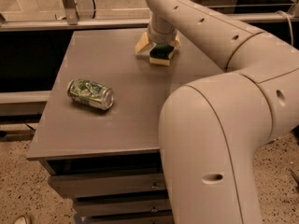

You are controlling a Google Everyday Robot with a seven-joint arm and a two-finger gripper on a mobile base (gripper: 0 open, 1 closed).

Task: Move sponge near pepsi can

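— What's on the table (93,139)?
— My arm (219,36) arches over its far right side, wrist pointing down. A green can (90,94) lies sideways, well left.
— And the gripper (159,49)?
— Closing on the sponge (160,56) near the far edge, green face up, long axis left-right.

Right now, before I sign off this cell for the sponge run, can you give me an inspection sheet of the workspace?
Surface: grey table with drawers beneath.
Job's things: sponge on the table's far side, at the gripper; pepsi can nowhere in view.
Clutter: green and silver can lying on its side, left part of the table.
Grippers: gripper lowered right at the sponge.
Cables: pale cable at far right, behind the arm.
Surroundings: speckled floor; metal rail behind the table.
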